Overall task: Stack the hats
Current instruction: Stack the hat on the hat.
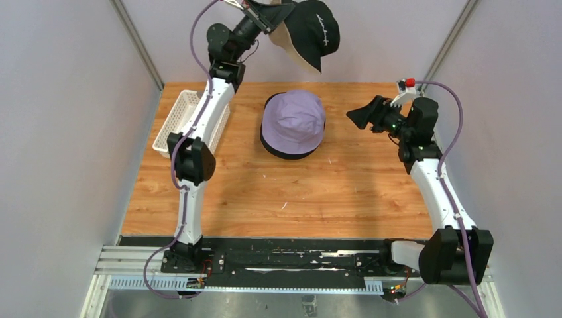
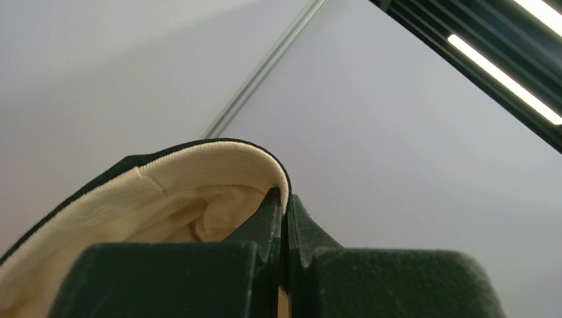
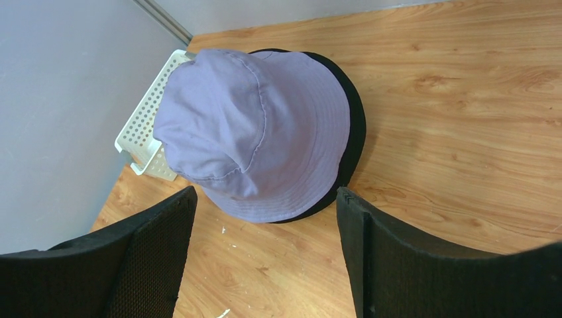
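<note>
A lavender hat [image 1: 293, 121] sits on top of a black hat [image 1: 291, 153] whose brim shows under it, in the far middle of the table; both also show in the right wrist view [image 3: 255, 132]. My left gripper [image 1: 270, 18] is raised high at the back and is shut on the brim of a black hat with a beige lining [image 1: 310, 32]; the lining shows at the lower left of the left wrist view [image 2: 166, 199]. That hat hangs above and behind the stack. My right gripper [image 1: 354, 117] is open and empty, to the right of the stack, pointing at it.
A white lattice basket [image 1: 179, 122] lies at the table's far left edge, beside the left arm; it also shows in the right wrist view [image 3: 142, 132]. Grey walls enclose the table on three sides.
</note>
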{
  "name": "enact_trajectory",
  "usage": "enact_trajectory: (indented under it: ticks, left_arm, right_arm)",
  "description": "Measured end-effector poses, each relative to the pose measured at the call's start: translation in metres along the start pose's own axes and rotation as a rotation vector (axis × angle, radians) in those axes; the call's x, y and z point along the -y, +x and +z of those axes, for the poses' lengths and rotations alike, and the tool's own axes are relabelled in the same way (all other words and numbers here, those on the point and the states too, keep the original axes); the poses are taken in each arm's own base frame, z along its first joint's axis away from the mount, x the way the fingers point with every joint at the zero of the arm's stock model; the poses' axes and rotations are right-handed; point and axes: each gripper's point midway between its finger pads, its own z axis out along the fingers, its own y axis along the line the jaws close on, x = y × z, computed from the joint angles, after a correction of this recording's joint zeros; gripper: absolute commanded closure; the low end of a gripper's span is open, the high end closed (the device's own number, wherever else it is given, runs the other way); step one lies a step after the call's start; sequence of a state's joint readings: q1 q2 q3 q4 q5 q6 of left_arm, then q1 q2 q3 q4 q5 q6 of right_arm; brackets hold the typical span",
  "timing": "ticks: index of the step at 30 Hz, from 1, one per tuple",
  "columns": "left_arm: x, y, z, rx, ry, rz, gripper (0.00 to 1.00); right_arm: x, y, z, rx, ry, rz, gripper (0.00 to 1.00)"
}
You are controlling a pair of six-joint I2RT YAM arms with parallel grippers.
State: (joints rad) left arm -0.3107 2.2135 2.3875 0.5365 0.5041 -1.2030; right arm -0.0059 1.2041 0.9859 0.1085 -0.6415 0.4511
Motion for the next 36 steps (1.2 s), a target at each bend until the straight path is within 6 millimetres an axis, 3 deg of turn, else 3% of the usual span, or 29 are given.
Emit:
enact_trajectory:
  ticks: [5,10,16,20,29,32,36]
  left_arm:
    - [-0.026,0.035,-0.004,-0.049,-0.004,-0.076,1.0]
    - [-0.048,0.085,-0.025,-0.123,-0.05,-0.148,1.0]
    - [-0.051,0.135,-0.054,-0.186,-0.063,-0.236,1.0]
    - [-0.036,0.145,-0.055,-0.203,-0.032,-0.241,1.0]
    - [0.018,0.141,-0.065,-0.205,0.034,-0.224,1.0]
    - [0.025,0.14,-0.07,-0.198,0.053,-0.233,1.0]
    - [0.013,0.156,-0.089,-0.21,0.023,-0.268,1.0]
  right_arm:
    - [0.007,-0.004,-0.003,0.013,0.013,0.004,0.24]
    - [0.007,-0.006,-0.003,0.02,0.009,0.005,0.24]
    - [0.006,-0.007,-0.003,0.024,0.001,0.007,0.24]
    - [0.008,-0.005,-0.004,0.021,0.003,0.017,0.24]
    - [0.008,-0.004,-0.004,0.021,0.004,0.019,0.24]
    - [0.008,-0.004,-0.004,0.021,0.004,0.019,0.24]
    - [0.007,-0.005,-0.004,0.021,0.004,0.019,0.24]
